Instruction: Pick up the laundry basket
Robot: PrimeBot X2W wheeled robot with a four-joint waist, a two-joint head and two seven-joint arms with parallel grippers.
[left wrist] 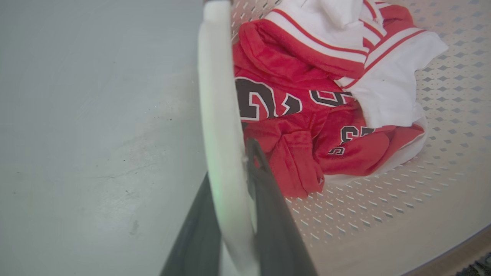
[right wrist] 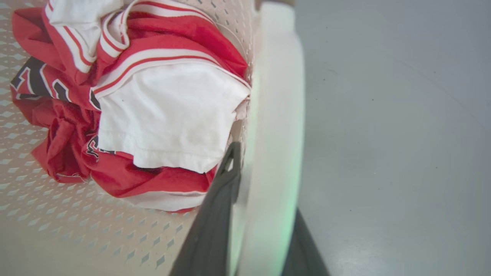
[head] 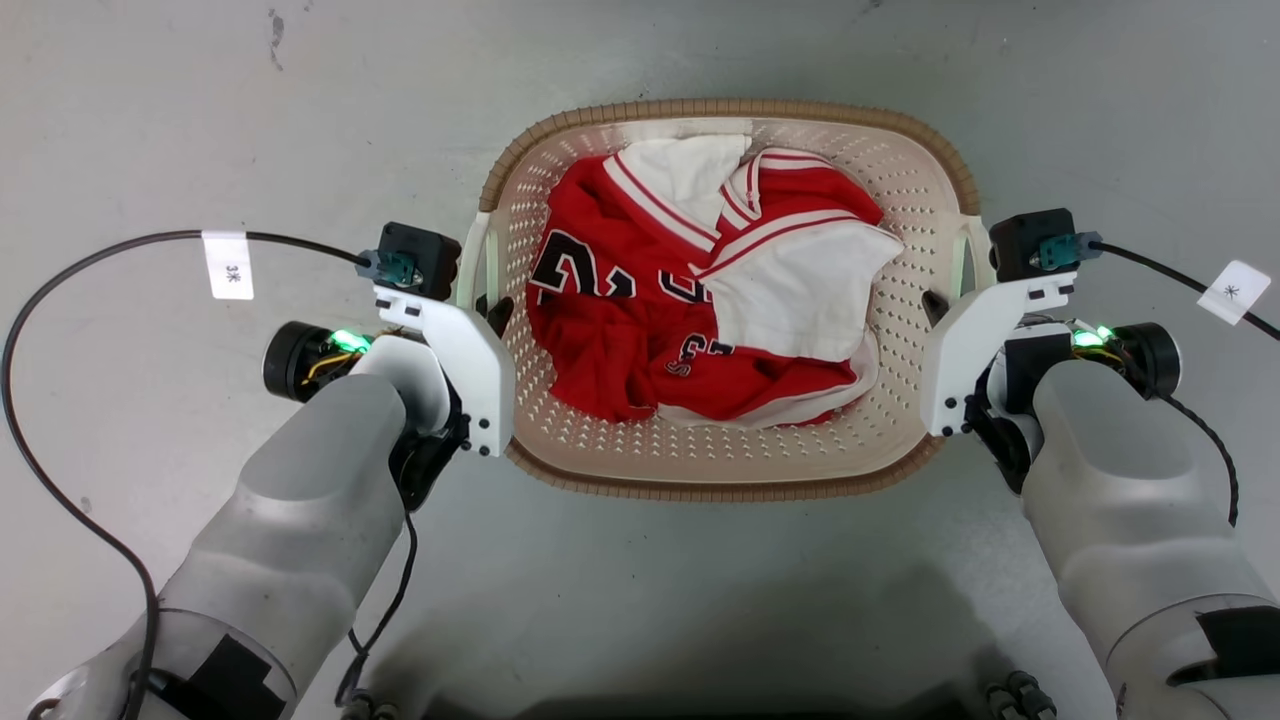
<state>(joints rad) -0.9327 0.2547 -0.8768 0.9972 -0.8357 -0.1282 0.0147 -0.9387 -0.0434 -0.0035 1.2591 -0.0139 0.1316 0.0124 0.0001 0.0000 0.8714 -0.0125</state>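
Head view, basket: the laundry basket lay at the centre of the frame over the grey floor, with a red and white jersey bundled inside; whether its base was off the floor could not be told
Head view, grippers: the left gripper met the left handle at the basket's left edge and the right gripper met the right handle at its right edge, level with each other across the frame
Head view, lift: by my judgement both arms needed to rise together at one pace, keeping the brown rim level so that neither thin handle twisted out of its grip
Left wrist view, jaws: the left gripper had its jaws astride the pale handle, one dark finger on each face, and they looked clenched on it
Left wrist view, extra: it showed finger against plastic, which white brackets hid in the head view
Right wrist view, jaws: the right gripper likewise appeared to be grasping its handle between both fingers
Right wrist view, extra: it showed the jersey pressed against the perforated wall beside the handle, so a straight upward pull seemed wise, but only one side of the hold
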